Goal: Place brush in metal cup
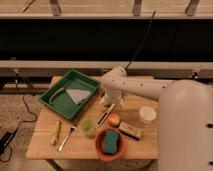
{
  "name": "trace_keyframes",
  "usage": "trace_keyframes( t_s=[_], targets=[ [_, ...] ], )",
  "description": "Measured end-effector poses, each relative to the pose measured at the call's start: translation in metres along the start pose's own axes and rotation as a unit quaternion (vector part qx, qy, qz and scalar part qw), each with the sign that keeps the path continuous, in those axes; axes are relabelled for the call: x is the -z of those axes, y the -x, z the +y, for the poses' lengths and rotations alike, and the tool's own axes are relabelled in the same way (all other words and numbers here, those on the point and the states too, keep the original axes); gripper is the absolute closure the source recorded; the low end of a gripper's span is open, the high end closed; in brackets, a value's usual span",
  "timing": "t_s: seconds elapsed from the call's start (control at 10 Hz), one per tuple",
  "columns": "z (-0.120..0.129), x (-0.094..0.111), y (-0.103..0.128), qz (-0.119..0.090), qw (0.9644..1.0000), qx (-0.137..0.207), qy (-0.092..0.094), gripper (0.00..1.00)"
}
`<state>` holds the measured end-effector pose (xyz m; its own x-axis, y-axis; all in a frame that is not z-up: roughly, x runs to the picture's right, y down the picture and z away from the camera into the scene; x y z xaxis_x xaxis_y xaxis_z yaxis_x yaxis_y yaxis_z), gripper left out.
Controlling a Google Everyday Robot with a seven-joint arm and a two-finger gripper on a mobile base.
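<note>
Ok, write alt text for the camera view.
A white robot arm's gripper hangs open just above a brush lying on a wooden table, beside a green cup, a green tray, a white cup and an orange bowl.

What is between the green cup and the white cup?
In the camera view, an orange ball sits between the green cup and white cup. The end effector hangs above the brush.

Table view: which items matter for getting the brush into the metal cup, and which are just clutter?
Job: brush, lying just under the open gripper mid-table; metal cup, not clearly identifiable.
Lying about: green tray, white cup, green cup, bowl with sponge, orange round item, yellow item, fork-like utensil.
</note>
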<state>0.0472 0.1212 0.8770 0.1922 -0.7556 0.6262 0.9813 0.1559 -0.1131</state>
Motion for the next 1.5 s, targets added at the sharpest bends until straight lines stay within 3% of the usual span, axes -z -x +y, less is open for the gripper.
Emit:
trace_keyframes(
  t_s=[0.5,0.7,1.1,1.5],
  targets=[
    [-0.032,-0.027,0.035,-0.004,0.9995,0.029,-0.013,0.2],
    [-0.033,-0.035,0.036,-0.002,0.9995,0.03,-0.009,0.2],
    [-0.026,-0.047,0.025,0.009,0.9993,0.028,0.022,0.22],
    [-0.018,-0.05,0.021,0.008,0.999,0.021,0.038,0.62]
  ],
)
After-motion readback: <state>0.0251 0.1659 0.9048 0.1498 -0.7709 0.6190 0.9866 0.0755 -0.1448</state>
